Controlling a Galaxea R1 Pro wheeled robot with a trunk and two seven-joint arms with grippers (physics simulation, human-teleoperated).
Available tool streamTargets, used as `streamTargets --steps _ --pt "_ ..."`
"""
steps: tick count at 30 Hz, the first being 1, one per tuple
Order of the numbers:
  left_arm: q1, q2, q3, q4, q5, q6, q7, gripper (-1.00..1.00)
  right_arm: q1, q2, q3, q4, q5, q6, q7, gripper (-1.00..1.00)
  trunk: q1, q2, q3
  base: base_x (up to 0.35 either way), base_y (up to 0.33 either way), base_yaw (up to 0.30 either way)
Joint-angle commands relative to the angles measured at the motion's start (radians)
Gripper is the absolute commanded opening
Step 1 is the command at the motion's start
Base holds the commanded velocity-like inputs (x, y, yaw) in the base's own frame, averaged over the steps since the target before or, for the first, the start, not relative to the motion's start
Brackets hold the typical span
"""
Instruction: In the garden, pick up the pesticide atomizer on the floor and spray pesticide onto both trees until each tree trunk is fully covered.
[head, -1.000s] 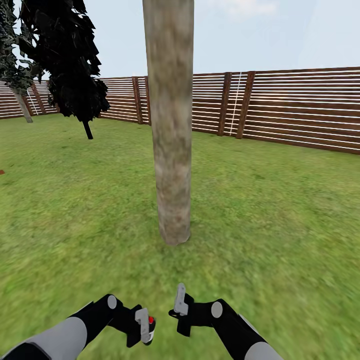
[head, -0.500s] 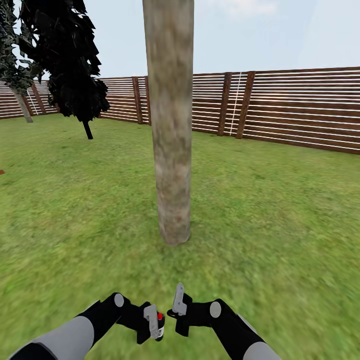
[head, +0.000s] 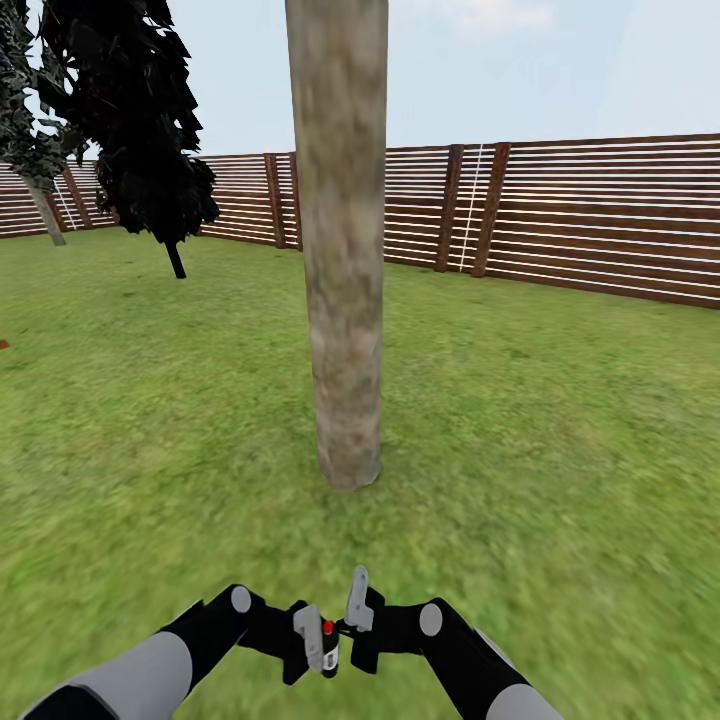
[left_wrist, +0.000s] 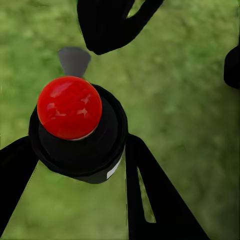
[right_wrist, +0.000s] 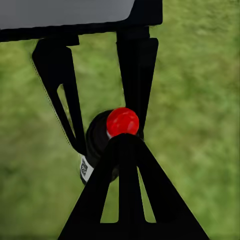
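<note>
A thick, mottled grey-tan tree trunk (head: 340, 250) rises from the lawn straight ahead of me, its foliage above the head view. Low in front of me, my left gripper (head: 318, 642) is shut on the pesticide atomizer (head: 327, 645), a black bottle with a round red top (left_wrist: 69, 107). Its black fingers (left_wrist: 150, 190) clasp the bottle's sides. My right gripper (head: 357, 600) is shut, and its joined fingertips (right_wrist: 125, 145) sit right beside the atomizer's red top (right_wrist: 122, 121); I cannot tell if they touch. The pesticide is out of view.
Grass (head: 560, 430) stretches all around. A brown slatted fence (head: 600, 220) closes the garden at the back. A near-black tree (head: 140, 120) with a thin dark trunk stands at the back left, and a pale leaning trunk (head: 45, 215) stands farther left.
My left gripper has carried the atomizer rightward until it sits beside the right gripper. The right arm has barely moved, and the view has not shifted.
</note>
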Motion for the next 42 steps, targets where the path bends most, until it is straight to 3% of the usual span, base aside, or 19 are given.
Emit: streamTargets --steps 1,15,18,20,26,29,32,33,35,37,39,41,42 --pt "0.001 0.0 -0.002 0.001 0.011 -0.002 -0.001 -1.0 0.0 0.0 0.0 0.0 0.0 0.0 0.0 -1.0 0.0 0.0 0.0 0.0 0.0 0.0" --pt "0.002 0.002 -0.002 0.003 0.021 -0.004 -0.002 -1.0 0.0 0.0 0.0 0.001 0.0 0.0 0.0 -1.0 0.0 0.0 0.0 0.0 0.0 0.0" --pt "0.003 0.014 -0.005 0.007 0.016 -0.004 -0.002 -1.0 0.0 0.0 0.0 0.001 0.0 0.001 0.0 -1.0 0.0 0.0 0.0 0.0 0.0 0.0" --pt "0.004 0.035 -0.005 0.01 0.014 -0.003 0.0 -1.0 0.0 0.0 0.0 0.001 0.0 0.001 0.0 -1.0 0.0 0.0 0.0 0.0 0.0 0.0" --pt "0.01 0.134 -0.011 0.014 0.012 0.0 0.0 -1.0 0.0 0.0 -0.001 0.006 0.001 0.001 -0.001 -1.0 0.0 0.0 0.0 0.0 0.0 0.0" --pt "0.01 0.201 -0.012 0.016 0.011 0.003 0.002 -1.0 0.0 0.0 -0.005 0.008 0.001 0.001 -0.002 -1.0 0.0 0.0 0.0 0.0 0.0 0.0" --pt "0.012 0.291 -0.009 0.019 0.014 0.005 0.004 -1.0 0.0 -0.004 -0.01 0.01 0.003 0.001 -0.003 -1.0 0.0 0.0 0.0 0.0 0.0 0.0" --pt "0.016 0.316 -0.007 0.019 0.016 0.004 0.004 -1.0 0.0 -0.016 -0.01 0.01 0.003 0.001 -0.003 1.0 0.0 0.0 0.0 0.0 0.0 0.0" --pt "0.043 0.343 -0.004 0.019 0.017 0.004 0.025 -1.0 0.0 -0.048 -0.011 0.01 0.003 0.001 -0.004 1.0 0.0 0.0 0.0 0.0 0.0 0.0" --pt "0.063 0.35 -0.002 0.019 0.023 0.006 0.101 -1.0 0.0 -0.064 -0.012 0.011 0.003 0.001 -0.008 1.0 0.0 0.0 0.0 0.0 0.0 0.0" --pt "0.069 0.349 -0.002 0.02 0.067 0.007 0.176 -1.0 0.001 -0.083 -0.012 0.023 0.004 0.001 -0.016 1.0 0.0 0.0 0.0 0.0 0.0 0.0" --pt "0.07 0.344 0.003 0.049 0.211 0.006 0.232 -1.0 0.003 -0.119 -0.05 0.113 -0.006 -0.002 -0.11 1.0 0.0 0.0 0.0 0.0 0.0 0.0" --pt "0.07 0.342 0.006 0.066 0.294 0.004 0.25 -1.0 0.004 -0.126 -0.093 0.181 -0.017 -0.002 -0.195 1.0 0.0 0.0 0.0 0.0 0.0 0.0"
